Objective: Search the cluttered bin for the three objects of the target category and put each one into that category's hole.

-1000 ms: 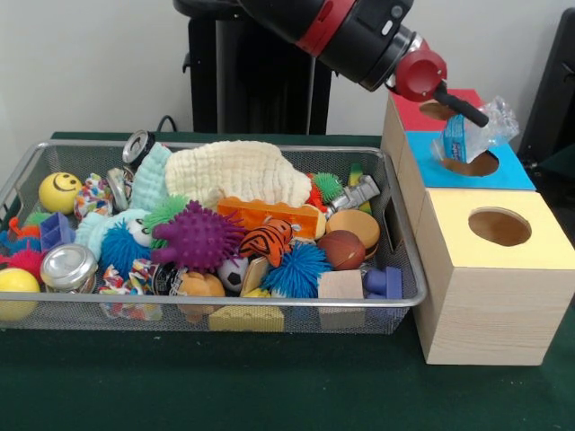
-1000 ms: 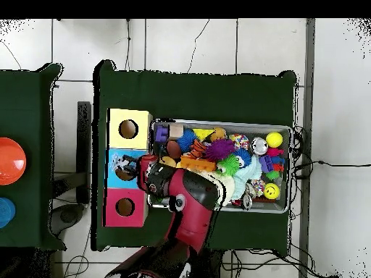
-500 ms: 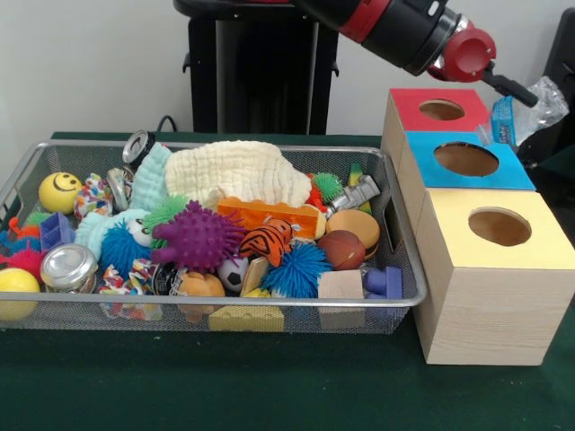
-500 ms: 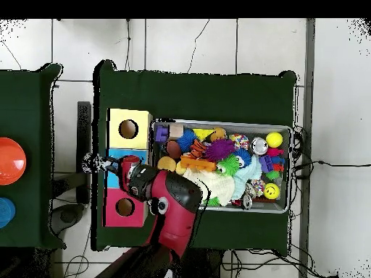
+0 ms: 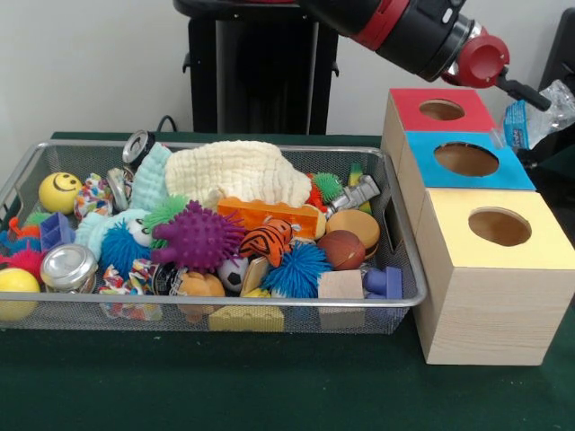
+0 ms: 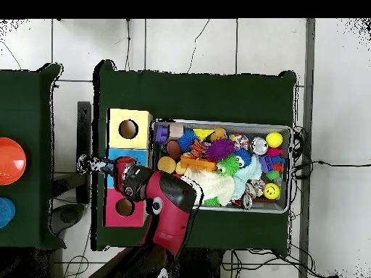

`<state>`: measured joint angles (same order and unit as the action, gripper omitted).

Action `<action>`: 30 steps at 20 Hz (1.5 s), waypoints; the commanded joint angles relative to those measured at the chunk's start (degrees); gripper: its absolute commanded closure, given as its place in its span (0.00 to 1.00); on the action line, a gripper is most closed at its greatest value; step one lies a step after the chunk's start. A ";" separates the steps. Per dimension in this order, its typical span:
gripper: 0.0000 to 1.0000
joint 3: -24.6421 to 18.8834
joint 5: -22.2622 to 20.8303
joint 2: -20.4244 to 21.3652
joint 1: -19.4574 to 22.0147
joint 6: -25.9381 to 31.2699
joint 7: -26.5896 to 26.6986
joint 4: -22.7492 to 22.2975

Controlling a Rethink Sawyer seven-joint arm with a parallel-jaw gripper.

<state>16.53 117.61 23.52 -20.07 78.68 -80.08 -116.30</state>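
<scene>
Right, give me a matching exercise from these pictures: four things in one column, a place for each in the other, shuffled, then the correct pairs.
Things
1. yellow smiley ball
2. clear plastic packet
3. cream cloth
4. purple spiky ball

Places (front view)
A. at the gripper, past the right side of the blue-topped box
B. middle of the wire bin, just left of the tiger-striped toy
C. far left end of the bin
D. heaped along the bin's back side

Pairs: 1-C, 2-A, 3-D, 4-B
</scene>
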 commanded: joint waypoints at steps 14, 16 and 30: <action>1.00 -6.59 -6.66 -1.73 5.96 3.21 14.61 -1.81; 1.00 -6.42 -7.50 -1.16 6.34 3.72 14.33 -2.64; 1.00 -7.02 -12.46 2.64 7.69 4.24 11.23 -6.10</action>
<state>15.60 109.16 25.24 -15.21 79.25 -80.08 -120.81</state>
